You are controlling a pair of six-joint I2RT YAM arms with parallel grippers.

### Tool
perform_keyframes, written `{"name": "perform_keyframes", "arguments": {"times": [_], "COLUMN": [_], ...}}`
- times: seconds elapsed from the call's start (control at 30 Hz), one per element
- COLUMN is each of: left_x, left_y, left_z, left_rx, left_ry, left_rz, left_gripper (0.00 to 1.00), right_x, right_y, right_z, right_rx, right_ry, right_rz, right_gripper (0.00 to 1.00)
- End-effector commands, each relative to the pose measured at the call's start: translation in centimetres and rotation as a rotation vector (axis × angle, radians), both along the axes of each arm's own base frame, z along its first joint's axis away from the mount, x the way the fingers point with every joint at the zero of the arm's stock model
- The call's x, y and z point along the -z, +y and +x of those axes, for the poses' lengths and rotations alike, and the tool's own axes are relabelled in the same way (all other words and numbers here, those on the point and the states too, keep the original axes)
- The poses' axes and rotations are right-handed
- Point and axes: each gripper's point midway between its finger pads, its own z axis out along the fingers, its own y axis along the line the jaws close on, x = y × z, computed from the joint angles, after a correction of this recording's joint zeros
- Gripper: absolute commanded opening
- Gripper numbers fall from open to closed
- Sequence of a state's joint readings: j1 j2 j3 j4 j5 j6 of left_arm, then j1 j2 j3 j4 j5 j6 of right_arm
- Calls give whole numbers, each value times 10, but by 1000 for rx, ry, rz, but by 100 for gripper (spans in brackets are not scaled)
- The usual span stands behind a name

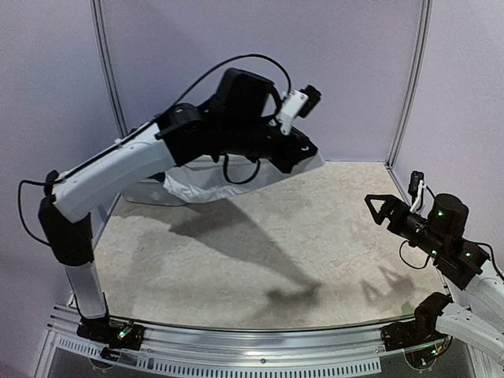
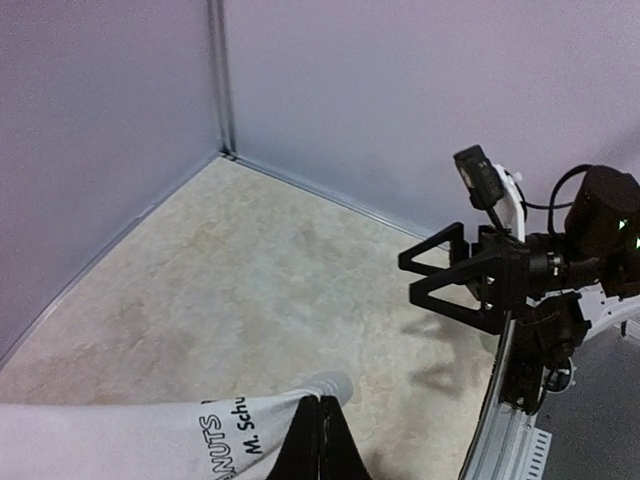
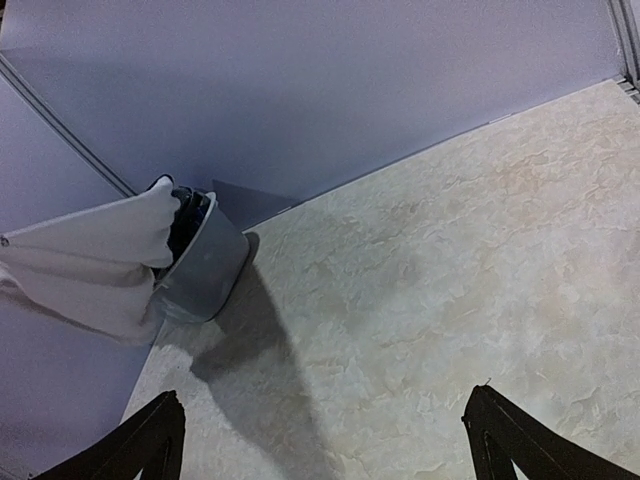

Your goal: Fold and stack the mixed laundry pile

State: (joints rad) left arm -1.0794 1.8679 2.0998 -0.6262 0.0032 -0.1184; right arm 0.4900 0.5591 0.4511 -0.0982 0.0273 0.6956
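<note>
The left arm reaches high across the table [image 1: 315, 236] toward 12 o'clock. The left claw [image 1: 305, 156] is pressed together on a white shirt [image 1: 205, 179]. In the left wrist view its two black fingers [image 2: 320, 435] meet with the cloth's edge pinched between them. The shirt [image 2: 120, 440] stretches away to the view's 9 o'clock with black print [image 2: 235, 440] showing near the grip.

From above, the shirt hangs in the air as a slack band. It runs from the claw at about 12 o'clock back to about 10 o'clock, and its shadow falls on the table below. Its far end comes down by the basket [image 1: 146, 193], which stands in the table's 10 o'clock corner against the wall.

In the right wrist view the shirt [image 3: 90, 260] drapes over the rim of the basket [image 3: 205, 270]. Something dark shows inside the basket, too small to name.

The right arm sits low at the table's 3 o'clock edge, well apart from the shirt. The right claw [image 1: 376, 209] points toward 9 o'clock. Its fingers are spread wide and hold nothing, which both wrist views confirm: right claw [image 3: 322, 395], right claw [image 2: 408, 278]. It hovers above the bare marbled top.
</note>
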Motion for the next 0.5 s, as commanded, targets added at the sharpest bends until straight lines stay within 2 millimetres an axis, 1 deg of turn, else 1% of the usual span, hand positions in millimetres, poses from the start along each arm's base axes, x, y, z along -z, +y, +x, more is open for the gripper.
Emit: {"name": "perform_keyframes", "arguments": {"times": [0.0, 0.1, 0.2, 0.27, 0.37, 0.47], "left_x": [17, 18, 20, 27, 41, 55], "left_y": [-57, -77, -83, -81, -72, -63], "left_z": [-47, -61, -61, -55, -37, -25], "left_rx": [214, 269, 269, 238, 147, 85], "left_ry": [60, 63, 59, 49, 46, 61], "left_rz": [-10, -21, -19, 6, 43, 72], "left_gripper": [0, 0, 0, 0, 2, 2], "right_x": [7, 2, -1, -3, -3, -3], "right_y": [-14, -20, -24, -25, -26, -25], "right_z": [-4, -8, -11, -12, -12, -12], "right_rx": [65, 89, 98, 103, 104, 101], "right_ry": [10, -7, -20, -26, -26, -25], "right_rz": [-8, 2, 9, 15, 17, 19], "right_gripper": [99, 99, 99, 99, 99, 99]}}
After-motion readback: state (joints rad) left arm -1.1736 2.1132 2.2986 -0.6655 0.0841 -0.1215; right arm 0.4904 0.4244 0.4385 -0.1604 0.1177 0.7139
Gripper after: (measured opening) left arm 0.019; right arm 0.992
